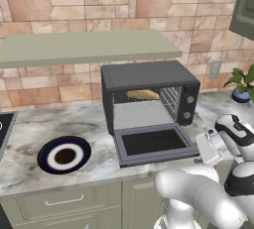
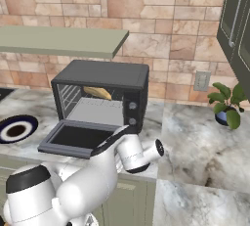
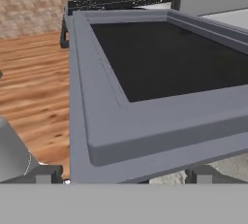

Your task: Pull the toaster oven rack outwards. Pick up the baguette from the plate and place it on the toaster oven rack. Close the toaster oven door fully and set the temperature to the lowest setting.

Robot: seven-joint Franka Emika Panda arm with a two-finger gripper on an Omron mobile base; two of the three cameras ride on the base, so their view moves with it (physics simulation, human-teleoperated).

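The toaster oven (image 1: 149, 96) (image 2: 102, 93) stands on the counter with the toaster oven door (image 1: 154, 143) (image 2: 80, 137) (image 3: 145, 63) dropped flat open. Inside, the baguette (image 1: 143, 94) (image 2: 97, 93) lies at the back of the toaster oven rack (image 1: 141, 114) (image 2: 97, 110). The plate (image 1: 64, 154) (image 2: 17, 129) to the left of the oven is bare. My gripper (image 1: 202, 146) (image 2: 102, 147) (image 3: 126, 177) sits at the door's front right corner, open, with the door's edge just ahead of its fingertips (image 3: 48, 173). Two knobs (image 1: 188, 108) (image 2: 131, 113) are on the oven's right-hand panel.
A potted plant (image 1: 242, 86) (image 2: 225, 105) stands on the counter at the right. A long shelf (image 1: 84, 47) (image 2: 58, 41) hangs above the oven. A stove edge (image 1: 4, 129) lies at far left. Dark upper cabinets (image 2: 237, 19) are on the right.
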